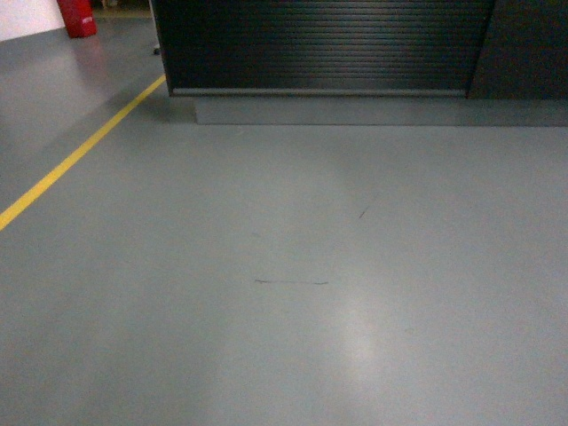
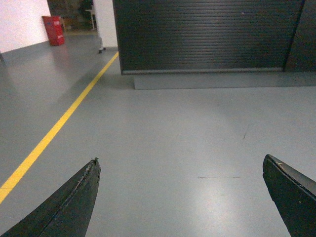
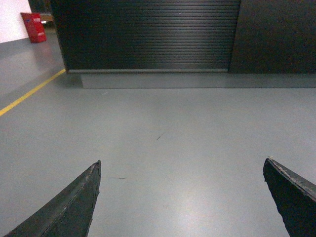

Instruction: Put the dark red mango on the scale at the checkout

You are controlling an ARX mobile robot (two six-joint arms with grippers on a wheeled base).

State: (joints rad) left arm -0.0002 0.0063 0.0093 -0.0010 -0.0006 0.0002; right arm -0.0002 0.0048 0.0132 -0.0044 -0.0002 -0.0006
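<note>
Only the fingers of each end effector showed. The left end effector (image 2: 180,170) had two matte black, wedge-shaped fingers (image 2: 74,202) tapering to thin tips, with pale scuffing along their inner edges. The right end effector (image 3: 182,170) looked alike: black, pointed fingers (image 3: 291,197) with a lightly worn, greyish upper edge.

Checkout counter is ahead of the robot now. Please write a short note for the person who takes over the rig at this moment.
Left gripper: open, holds nothing.
Right gripper: open, holds nothing.
Checkout: only its ribbed black front panel shows, across a stretch of grey floor; its top is out of view.
Dark red mango and scale: in no view.
Done: nothing that can be seen; the mango is not picked up.
Left: find and grasp the mango, get the counter top in view, set the mango on the scale.
Landmarks: yellow line on the left, red object far left.
</note>
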